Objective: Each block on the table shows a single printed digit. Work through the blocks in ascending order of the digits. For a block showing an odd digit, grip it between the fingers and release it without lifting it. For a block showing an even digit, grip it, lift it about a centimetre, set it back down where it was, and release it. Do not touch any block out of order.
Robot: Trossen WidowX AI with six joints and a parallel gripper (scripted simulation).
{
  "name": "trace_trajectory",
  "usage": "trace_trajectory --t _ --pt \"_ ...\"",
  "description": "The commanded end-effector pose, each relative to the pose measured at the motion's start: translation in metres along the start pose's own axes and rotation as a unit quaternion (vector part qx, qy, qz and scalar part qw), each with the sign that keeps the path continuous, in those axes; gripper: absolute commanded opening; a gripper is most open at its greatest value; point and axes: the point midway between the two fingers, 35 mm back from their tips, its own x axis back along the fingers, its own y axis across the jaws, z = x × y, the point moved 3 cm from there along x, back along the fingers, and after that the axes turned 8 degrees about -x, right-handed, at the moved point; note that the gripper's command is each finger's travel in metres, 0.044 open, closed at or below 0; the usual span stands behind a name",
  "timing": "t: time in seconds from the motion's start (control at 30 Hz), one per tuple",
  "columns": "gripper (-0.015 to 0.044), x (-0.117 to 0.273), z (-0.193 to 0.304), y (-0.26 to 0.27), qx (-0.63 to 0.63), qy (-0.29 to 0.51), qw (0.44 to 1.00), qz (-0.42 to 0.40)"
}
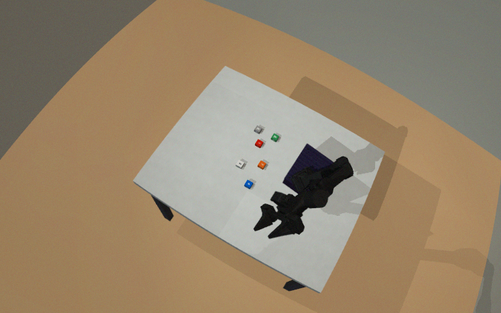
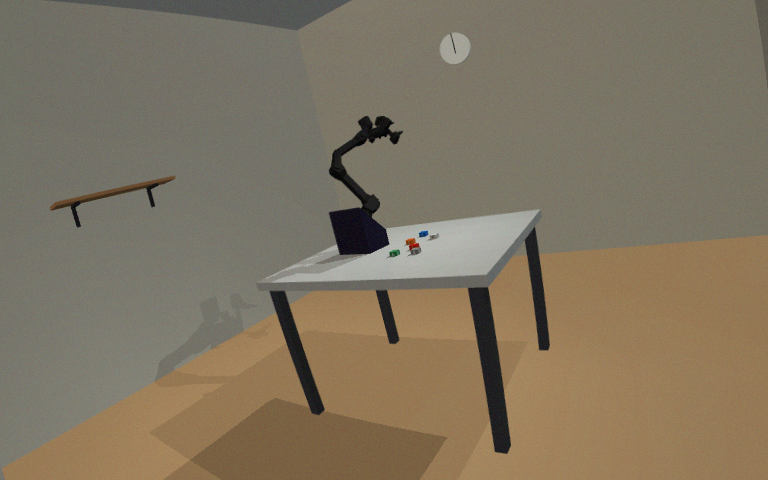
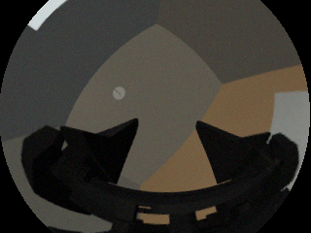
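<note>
White table (image 1: 191, 147) (image 2: 436, 267), blocks (image 1: 259, 143) (image 2: 414, 246) ahead of my base (image 1: 293, 176) (image 2: 352, 231). My gripper (image 1: 261, 233) (image 2: 400, 135) (image 3: 167, 123) is spread, holding nothing. Blocks look light, stiff; I'd pinch opposite side faces, low.

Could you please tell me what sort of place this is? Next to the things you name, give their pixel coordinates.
Probably a plain indoor room set up as a small robot workspace: a wall clock (image 2: 455, 48) (image 3: 119, 93), a wooden shelf (image 2: 113, 192) on another wall, and a table (image 1: 199, 135) (image 2: 453, 261) carrying the robot arm.
</note>
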Motion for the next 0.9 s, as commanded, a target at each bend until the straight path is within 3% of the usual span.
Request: trace_trajectory --t 0.0,0.3,0.5,0.67,0.87 --pt "0.0400 -0.002 0.000 -0.002 0.001 0.000 1.000 0.004" --pt "0.0400 -0.066 -0.002 -0.118 0.114 -0.010 0.976 0.187" --pt "0.0400 -0.087 -0.041 -0.235 0.233 0.008 0.903 0.360" --pt "0.0400 -0.071 -0.090 -0.324 0.287 0.040 0.822 0.490" --pt "0.0400 -0.013 -0.156 -0.412 0.297 0.094 0.720 0.621"
